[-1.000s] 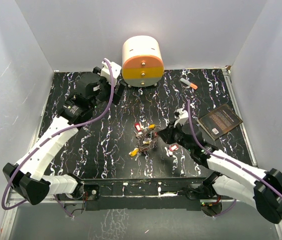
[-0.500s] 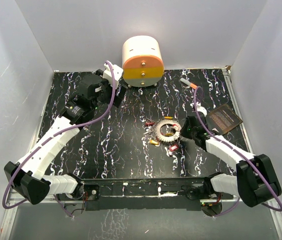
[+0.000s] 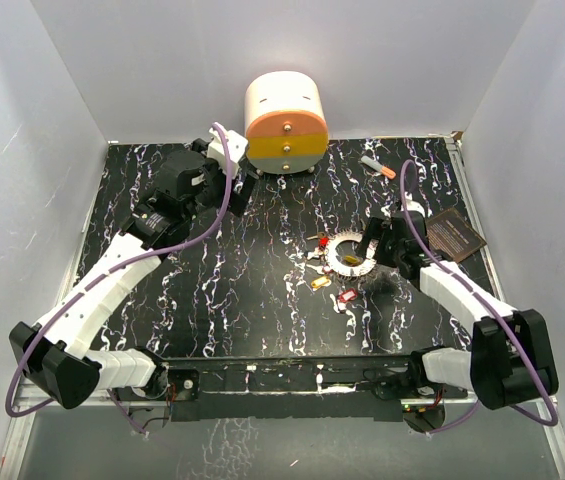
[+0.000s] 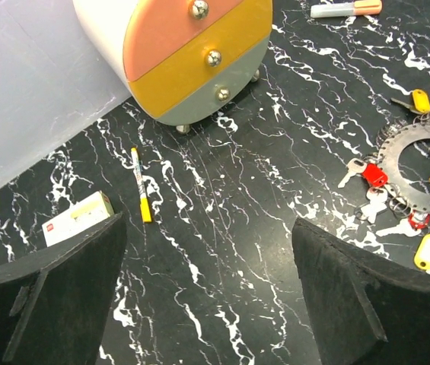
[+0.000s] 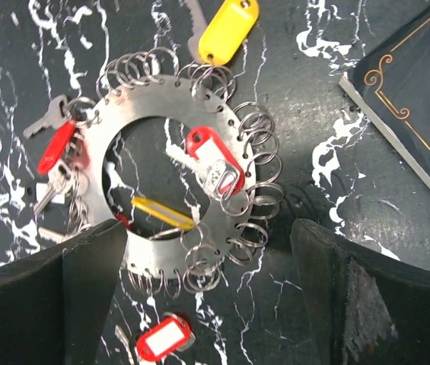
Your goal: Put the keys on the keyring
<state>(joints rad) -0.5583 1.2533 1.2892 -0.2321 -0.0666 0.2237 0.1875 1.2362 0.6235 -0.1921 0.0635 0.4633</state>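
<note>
Hanging directly over the keyring (image 5: pixel 161 87), the right gripper (image 5: pixel 207 228) shows its jaws spread wide with nothing between them, one on each side of the ring's near half. The ring lies flat on the tabletop (image 3: pixel 212 290), right of centre, so it sits straight below the gap and a little ahead of it.

The keys (image 5: pixel 215 160) are scattered in and around the ring:
- A red-tagged one lies in the hole, slanting from upper left to lower right in the right wrist view, with its tag overlapping the band.
- A yellow key (image 5: pixel 161 213) lies in the hole nearer the jaws, its long axis running almost along the line from one jaw to the other.
- Another red-tagged key (image 5: pixel 161 337) sits just outside the near rim, between the jaws.
- A yellow-tagged key (image 5: pixel 228 30) lies just past the far rim.
- A red cluster (image 5: pixel 56 146) crowds the left rim. Whether any of these is already threaded into the small split rings cannot be told.

The left gripper (image 3: pixel 224 165) hovers well apart at the back left beside the round drawer unit (image 3: pixel 284 112), its jaws also open and empty. The right arm is plainly the nearer one. A straight descent would likely reach the keys in the hole, though the yellow key's axis probably calls for a wrist turn so the jaws can close across its narrow width
</note>
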